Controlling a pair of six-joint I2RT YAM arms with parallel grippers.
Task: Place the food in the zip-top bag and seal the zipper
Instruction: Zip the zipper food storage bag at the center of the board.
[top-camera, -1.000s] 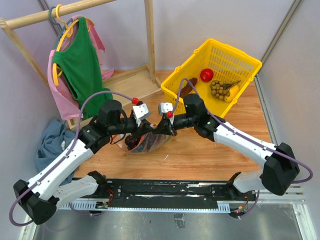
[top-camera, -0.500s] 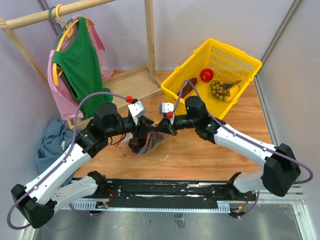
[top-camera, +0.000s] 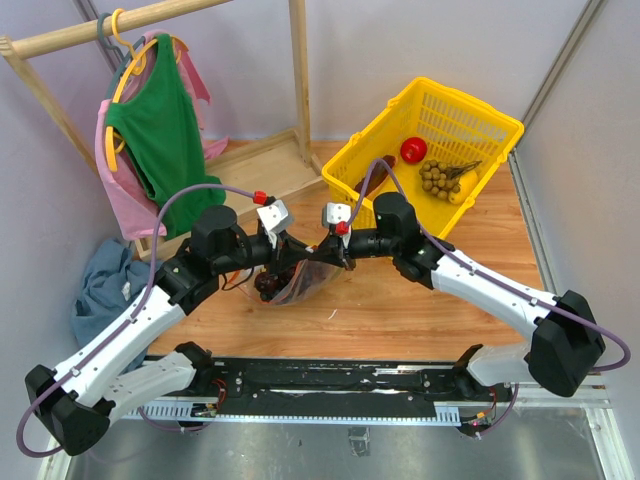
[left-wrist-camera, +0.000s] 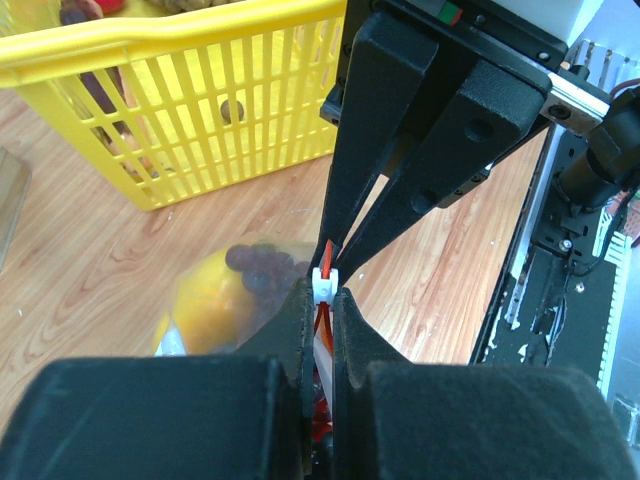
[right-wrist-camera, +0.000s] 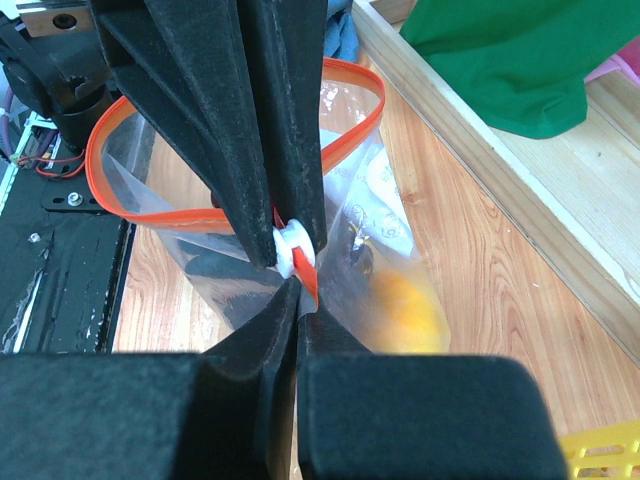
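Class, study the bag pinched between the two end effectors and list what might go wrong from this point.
1. The zipper bows open in a wide loop beside the pinch; sliding without holding it flat may leave the zip-top bag unsealed and the yellow bell pepper free to spill.
2. The left end effector and right end effector grip the zipper almost tip to tip at the white slider, so they may knock each other.

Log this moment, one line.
left claw: shut on zipper | right claw: shut on zipper | bag: pepper, grapes inside | sealed: no
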